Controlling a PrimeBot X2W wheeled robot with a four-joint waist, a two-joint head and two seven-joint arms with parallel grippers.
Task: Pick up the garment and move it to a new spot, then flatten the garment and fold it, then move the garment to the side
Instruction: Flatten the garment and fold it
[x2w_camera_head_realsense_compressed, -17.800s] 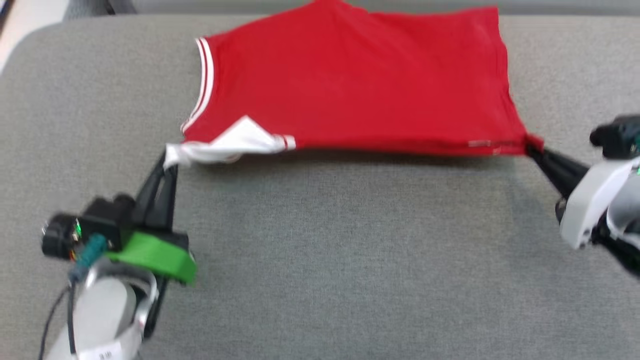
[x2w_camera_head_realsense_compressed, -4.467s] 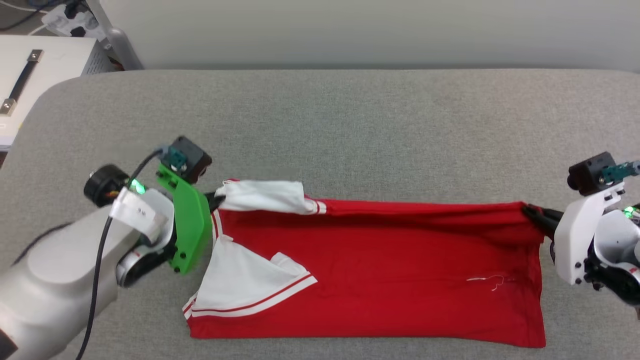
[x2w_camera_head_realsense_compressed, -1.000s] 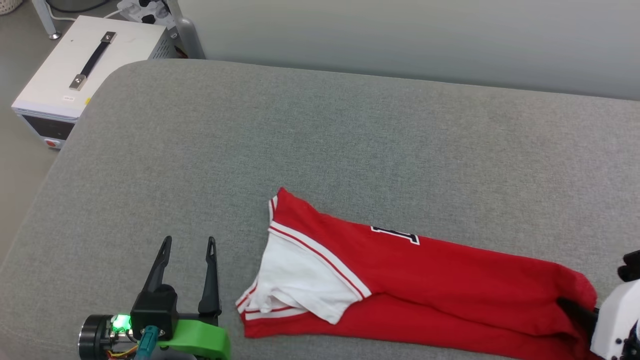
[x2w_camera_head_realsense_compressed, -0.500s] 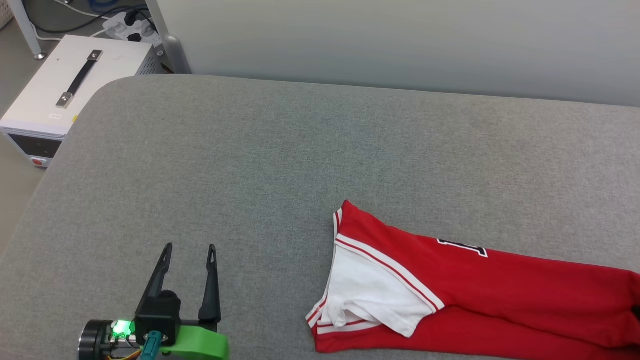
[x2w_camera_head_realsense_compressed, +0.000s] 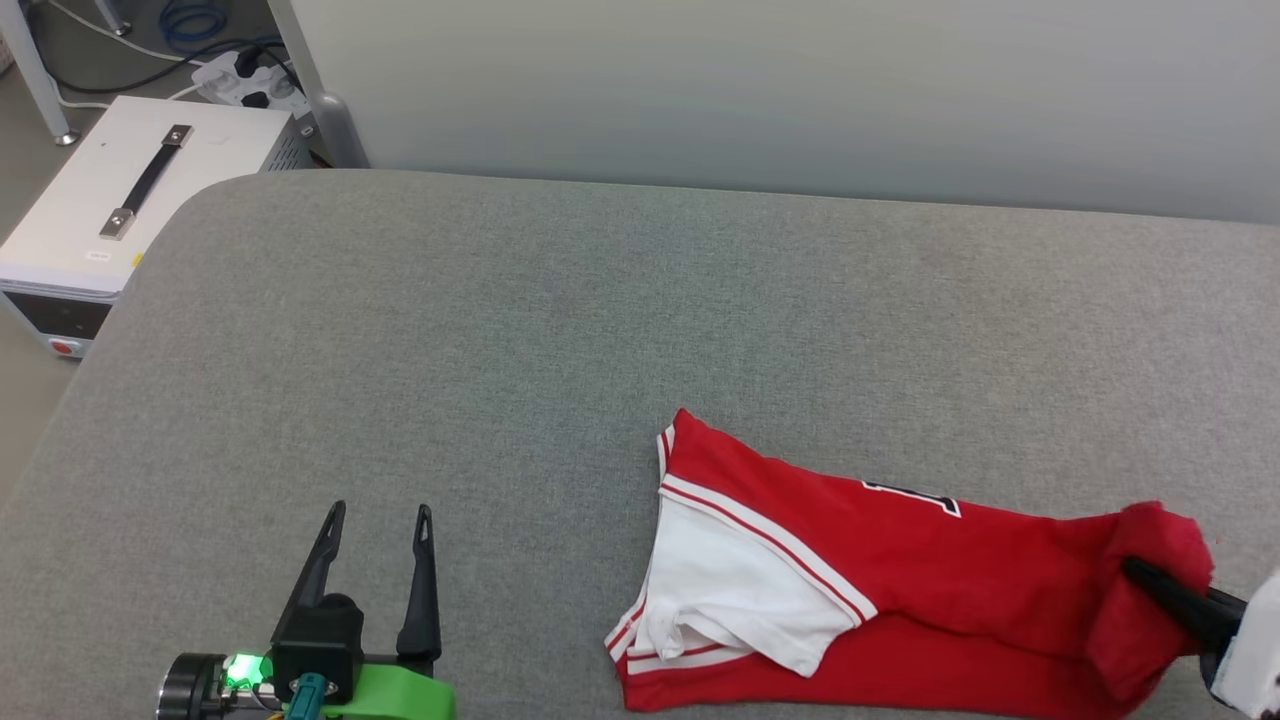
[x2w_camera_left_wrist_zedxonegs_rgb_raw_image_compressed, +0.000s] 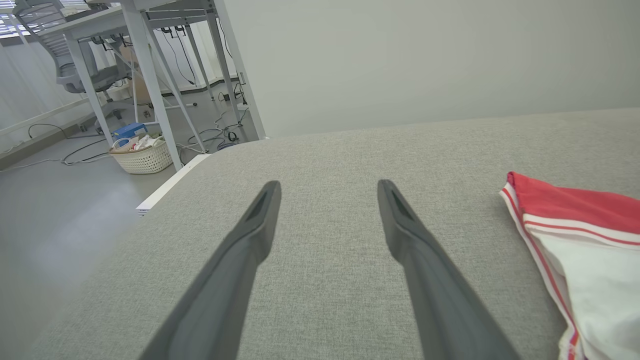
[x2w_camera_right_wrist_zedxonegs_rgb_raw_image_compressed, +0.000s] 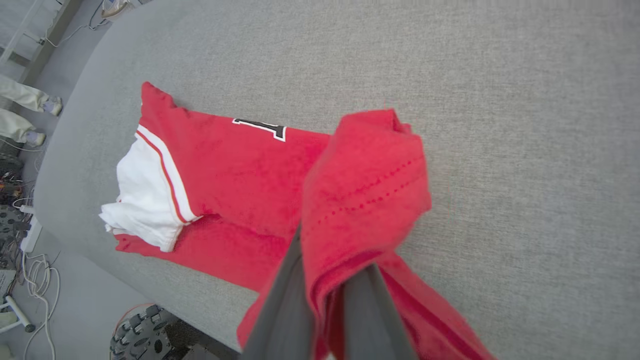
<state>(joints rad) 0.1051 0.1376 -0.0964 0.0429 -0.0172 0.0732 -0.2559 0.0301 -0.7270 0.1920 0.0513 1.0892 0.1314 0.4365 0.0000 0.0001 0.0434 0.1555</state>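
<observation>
Grey upholstered padding spreads out before me, with a pale wall behind it and a white box with a black handle on the floor off its far left corner. My right gripper is pinched tight on one end of the garment. That bunched red cloth is raised off the padding and drapes over my two fingers. The rest of the garment lies folded lengthwise near the front edge, toward my right. Its white sleeve is at the end nearer my left gripper. My left fingers are spread wide apart, holding nothing, pointing across bare padding beside the sleeve without touching it.
</observation>
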